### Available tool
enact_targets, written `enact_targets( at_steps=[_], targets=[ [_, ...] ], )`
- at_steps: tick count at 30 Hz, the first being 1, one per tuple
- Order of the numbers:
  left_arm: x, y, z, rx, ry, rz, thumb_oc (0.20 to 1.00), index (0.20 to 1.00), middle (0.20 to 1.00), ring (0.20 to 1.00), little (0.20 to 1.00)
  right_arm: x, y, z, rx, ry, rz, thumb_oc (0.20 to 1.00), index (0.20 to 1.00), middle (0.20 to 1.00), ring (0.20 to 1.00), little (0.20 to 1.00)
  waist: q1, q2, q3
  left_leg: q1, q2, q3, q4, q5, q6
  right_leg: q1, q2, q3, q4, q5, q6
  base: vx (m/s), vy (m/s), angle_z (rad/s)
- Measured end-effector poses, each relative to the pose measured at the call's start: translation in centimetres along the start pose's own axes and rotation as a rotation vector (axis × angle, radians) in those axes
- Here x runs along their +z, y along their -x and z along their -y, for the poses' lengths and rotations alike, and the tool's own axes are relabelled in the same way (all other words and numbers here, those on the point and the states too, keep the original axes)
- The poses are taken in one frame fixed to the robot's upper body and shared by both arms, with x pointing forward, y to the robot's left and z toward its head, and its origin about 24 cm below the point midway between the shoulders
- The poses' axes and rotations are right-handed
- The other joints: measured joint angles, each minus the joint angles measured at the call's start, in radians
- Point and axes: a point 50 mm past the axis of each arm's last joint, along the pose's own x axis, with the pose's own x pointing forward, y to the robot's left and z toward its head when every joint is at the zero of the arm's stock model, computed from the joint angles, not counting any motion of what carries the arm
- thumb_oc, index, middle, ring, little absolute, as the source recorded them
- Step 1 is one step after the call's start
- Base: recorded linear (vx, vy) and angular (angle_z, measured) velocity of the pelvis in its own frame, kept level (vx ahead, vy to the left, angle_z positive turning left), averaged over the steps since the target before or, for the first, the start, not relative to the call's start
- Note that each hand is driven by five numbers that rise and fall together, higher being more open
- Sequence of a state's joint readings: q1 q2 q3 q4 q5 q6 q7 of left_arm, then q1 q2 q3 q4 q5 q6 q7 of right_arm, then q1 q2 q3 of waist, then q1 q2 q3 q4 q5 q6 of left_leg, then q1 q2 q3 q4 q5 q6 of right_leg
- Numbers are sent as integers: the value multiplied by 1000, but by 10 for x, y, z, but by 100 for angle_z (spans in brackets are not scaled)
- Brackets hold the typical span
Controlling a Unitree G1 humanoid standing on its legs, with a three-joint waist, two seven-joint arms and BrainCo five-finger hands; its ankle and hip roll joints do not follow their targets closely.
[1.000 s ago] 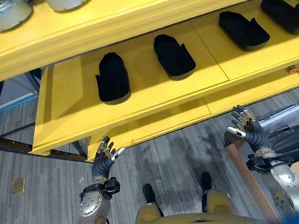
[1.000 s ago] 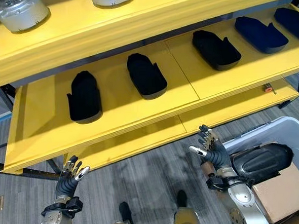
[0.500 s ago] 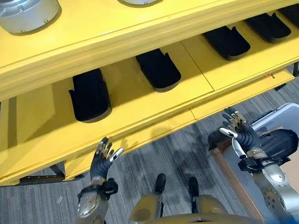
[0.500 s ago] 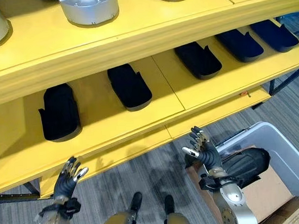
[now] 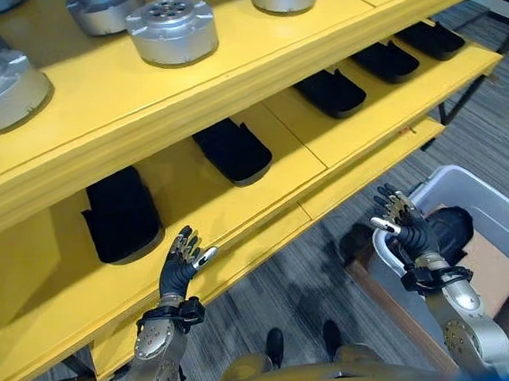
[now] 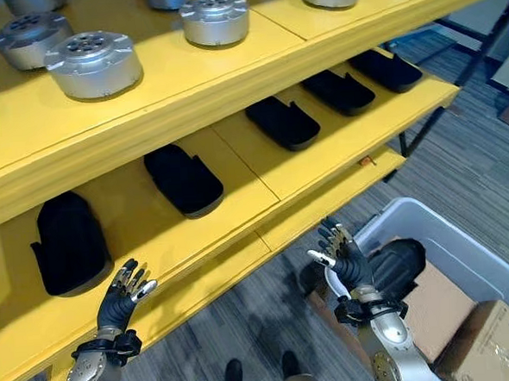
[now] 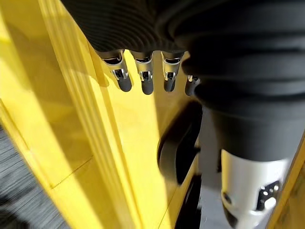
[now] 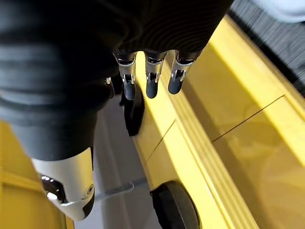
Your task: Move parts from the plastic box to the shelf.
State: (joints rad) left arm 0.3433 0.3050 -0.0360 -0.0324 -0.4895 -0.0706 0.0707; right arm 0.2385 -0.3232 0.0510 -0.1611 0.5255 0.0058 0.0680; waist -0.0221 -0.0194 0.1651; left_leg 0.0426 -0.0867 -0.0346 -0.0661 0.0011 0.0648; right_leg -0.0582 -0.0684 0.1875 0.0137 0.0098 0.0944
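Yellow-painted metal shelf (image 6: 230,67) in tiers: the upper tier carries round silver machined metal discs (image 6: 93,62), spaced apart in a loose row; the middle tier carries black moulded plastic parts (image 6: 183,178), each flat on its broad face, well apart, their long sides running from the front lip toward the back, which judged from the layout keeps each one separately reachable from the front. Grey translucent plastic box (image 6: 484,267) stands on the grey striped carpet floor (image 6: 271,319) at the robot's right, below the lowest yellow lip, so that parts can be lifted out and passed straight up. One black rounded moulded part (image 6: 396,266), like those shelved, lies inside the box against its near wall, beside a brown cardboard carton (image 6: 497,340); this is the task's thing, not yet taken up. Left hand (image 5: 180,266): raised before the front edge of the middle tier, near the leftmost black part, fingers straight and spread, holding nothing. Right hand (image 6: 345,258): raised at the box's near rim, just beside the boxed part, fingers likewise extended and empty, palm turned toward the shelf. Judged condition: both hands free, placed between box and shelf; the reach into the box is the step next in hand.
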Motion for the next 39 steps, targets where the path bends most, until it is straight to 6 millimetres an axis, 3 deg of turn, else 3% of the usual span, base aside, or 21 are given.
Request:
enact_targets(
  at_steps=[1, 2, 3, 6, 7, 8, 9, 10, 11, 12, 14, 16, 17, 23, 30, 32, 35, 36, 37, 38, 39],
  targets=[
    [2, -1, -2, 3, -7, 7, 1000, 1000, 1000, 1000, 1000, 0, -3, -5, 21, -2, -1, 1000, 1000, 1000, 1000, 1000, -9, -13, -3, -17, -2, 69, 4, 0, 2, -48, -1, 0, 1, 24, 14, -55, 79, -121],
    [2, 0, -5, 10, -17, 3, 1000, 1000, 1000, 1000, 1000, 1, -8, -12, 52, -4, 5, 1000, 1000, 1000, 1000, 1000, 17, -20, 1, -26, 8, 146, 11, 6, 15, -76, -10, -41, -15, 16, 3, -63, 59, -186],
    [-1, 2, -8, 23, -20, -11, 1000, 1000, 1000, 1000, 1000, 2, -15, -20, 87, -7, 14, 1000, 1000, 1000, 1000, 1000, 39, -7, 11, -36, 42, 229, 26, -1, 24, -97, -44, -186, 0, -5, 1, -38, 29, -200],
    [-6, 6, -17, 66, -16, -32, 1000, 1000, 1000, 1000, 1000, 4, -26, -37, 153, -16, 23, 1000, 1000, 1000, 1000, 1000, 75, 26, 25, -25, 111, 362, 26, -2, 22, -121, -166, -644, 81, -5, 18, 44, 12, -158],
    [-5, 7, -21, 82, -16, -28, 1000, 1000, 1000, 1000, 1000, 4, -28, -42, 171, -19, 26, 1000, 1000, 1000, 1000, 1000, 97, 24, 24, -17, 124, 411, 27, -15, 5, -116, -210, -725, 93, 5, 32, 178, -107, -185],
    [-5, 10, -28, 122, -13, -26, 1000, 1000, 1000, 1000, 1000, 6, -31, -49, 200, -25, 33, 1000, 1000, 1000, 1000, 1000, 96, 8, 15, 9, 119, 439, 9, -34, -19, -88, -254, -721, 77, 29, 73, 104, -98, -148],
    [-3, 9, -30, 136, -5, -16, 1000, 1000, 1000, 1000, 1000, 3, -27, -47, 190, -28, 26, 1000, 1000, 1000, 1000, 1000, 85, -29, 1, 11, 109, 438, -6, -25, -49, -67, -243, -710, 52, 42, 93, 150, -164, -80],
    [-3, 9, -29, 139, -1, -13, 1000, 1000, 1000, 1000, 1000, 1, -24, -44, 176, -30, 14, 1000, 1000, 1000, 1000, 1000, 81, -44, -6, 13, 100, 435, -12, -19, -57, -54, -235, -705, 41, 43, 95, 129, -172, 4],
    [-7, 8, -23, 128, 20, -22, 1000, 1000, 1000, 1000, 1000, -5, -17, -33, 127, -21, -11, 1000, 1000, 1000, 1000, 1000, 75, -60, -14, 22, 106, 408, -16, -12, -70, -18, -195, -664, -21, 115, 52, 179, -237, 23],
    [-11, 9, -15, 116, 51, -27, 1000, 1000, 1000, 1000, 1000, -8, -9, -22, 83, -9, -29, 1000, 1000, 1000, 1000, 1000, 67, -32, -18, 25, 134, 348, -21, -7, -89, 11, -141, -649, -63, 116, 49, 187, -227, 15],
    [-16, 13, -12, 129, 74, -39, 1000, 1000, 1000, 1000, 1000, -10, -5, -16, 61, -4, -38, 1000, 1000, 1000, 1000, 1000, 70, -14, -22, 22, 158, 321, -20, -2, -106, 26, -100, -639, -102, 115, 44, 99, -182, -9],
    [-19, 16, -13, 134, 75, -51, 1000, 1000, 1000, 1000, 1000, -9, -4, -12, 56, 12, -42, 1000, 1000, 1000, 1000, 1000, 67, 2, -24, 22, 185, 294, -16, 13, -117, 29, -62, -640, -106, 105, -10, 93, -158, -16],
    [-18, 15, -12, 132, 82, -48, 1000, 1000, 1000, 1000, 1000, -8, -4, -9, 43, 14, -37, 1000, 1000, 1000, 1000, 1000, 67, 12, -24, 23, 196, 284, -17, 14, -120, 29, -51, -639, -106, 102, -18, 159, -210, -7],
    [-17, 11, -6, 94, 84, -52, 1000, 1000, 1000, 1000, 1000, -3, 0, 5, -15, 26, -25, 1000, 1000, 1000, 1000, 1000, 52, 48, -28, 9, 219, 216, -6, 15, -137, 43, -32, -669, -106, 75, -38, 149, -144, 11],
    [-17, 9, -4, 83, 81, -52, 1000, 1000, 1000, 1000, 1000, -4, 1, 6, -23, 6, -25, 1000, 1000, 1000, 1000, 1000, 33, 58, -29, 8, 226, 216, -12, 13, -141, 40, -25, -670, -106, 61, -31, 88, -95, 4],
    [-14, 5, -4, 78, 78, -41, 1000, 1000, 1000, 1000, 1000, -5, 1, 6, -26, 2, -31, 1000, 1000, 1000, 1000, 1000, 30, 59, -23, -31, 249, 202, 64, -42, -169, 28, -7, -654, -91, 45, -46, 55, -148, -2],
    [-2, -6, 0, 42, 56, -2, 1000, 1000, 1000, 1000, 1000, -8, 6, 7, -39, -5, -40, 1000, 1000, 1000, 1000, 1000, 46, -10, 13, -192, 242, 142, 342, -39, -169, 3, -20, -612, -78, 16, -83, -7, -4, 12],
    [-2, -8, 4, 27, 54, -2, 1000, 1000, 1000, 1000, 1000, -6, 8, 11, -57, -1, -32, 1000, 1000, 1000, 1000, 1000, 52, -31, 21, -256, 218, 91, 405, -58, -180, 10, -29, -611, -92, 40, -118, 55, 139, 10],
    [-5, -8, 8, 13, 58, -13, 1000, 1000, 1000, 1000, 1000, -1, 9, 16, -74, 13, -16, 1000, 1000, 1000, 1000, 1000, 62, -43, 35, -294, 189, 34, 372, -66, -168, 4, -42, -603, -98, 39, -110, 201, 184, -6],
    [-3, -8, 9, 3, 57, -9, 1000, 1000, 1000, 1000, 1000, 3, 7, 18, -84, 16, 1, 1000, 1000, 1000, 1000, 1000, 63, -37, 41, -318, 193, 23, 326, -61, -166, -10, -41, -604, -96, 32, -107, 197, 184, -18],
    [-4, -8, 8, 3, 52, -14, 1000, 1000, 1000, 1000, 1000, 5, 5, 19, -91, 17, 11, 1000, 1000, 1000, 1000, 1000, 62, -36, 46, -321, 215, 17, 199, -42, -163, -14, -39, -603, -97, 31, -106, 199, 187, -19]
  ],
)
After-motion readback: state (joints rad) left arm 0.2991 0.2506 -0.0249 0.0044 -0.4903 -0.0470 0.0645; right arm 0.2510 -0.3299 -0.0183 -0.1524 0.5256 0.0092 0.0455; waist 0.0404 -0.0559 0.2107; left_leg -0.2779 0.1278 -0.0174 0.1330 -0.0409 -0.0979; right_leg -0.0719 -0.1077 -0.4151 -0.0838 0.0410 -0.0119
